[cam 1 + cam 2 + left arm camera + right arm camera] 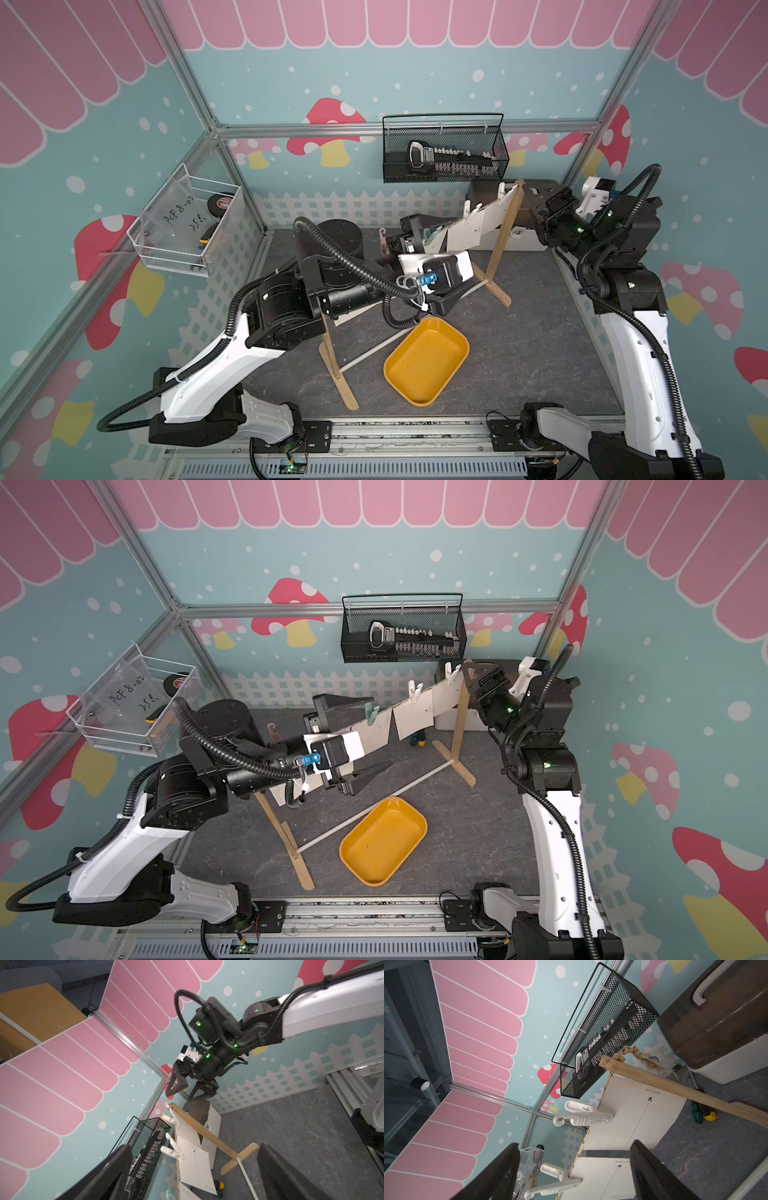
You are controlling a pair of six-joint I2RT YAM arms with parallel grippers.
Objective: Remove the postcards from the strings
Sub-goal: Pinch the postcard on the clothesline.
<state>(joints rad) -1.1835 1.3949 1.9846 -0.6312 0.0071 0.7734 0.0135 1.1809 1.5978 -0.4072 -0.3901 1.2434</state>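
My right gripper [178, 1096] is spread with nothing between its fingers. It is poised just off the top of the far post [675, 1087], beside the knot where the string [627, 1052] is tied on. Looking out from it, the end postcard [633, 1113] lies straight ahead and a little below, past the post. A white clothespin [583, 1118] holds it, with its handles sticking up over the line, and a second card [602, 1176] follows behind it on the same line under its own white pin. My left gripper [382, 731] is also wide apart and empty. Its fingers stand one on either side of the row further down the line, close to a green pin [371, 715], and it looks along the string rather than across it. The string runs slantwise from the near post [280, 829] up to the far one, and each card hangs flat in that same plane. So I judge the coming grip turns on this: the end card belongs to my right arm, which is nearest, and the jaws must close across its thin face or take the pin from above, not along the line. The cards are thin and white, printed with a fine dotted line and a small arrow, and slightly curled at the lower edge. I expect them to bend easily. In both top views every card I can make out hangs on the line, and the yellow tub [382, 841] holds none.
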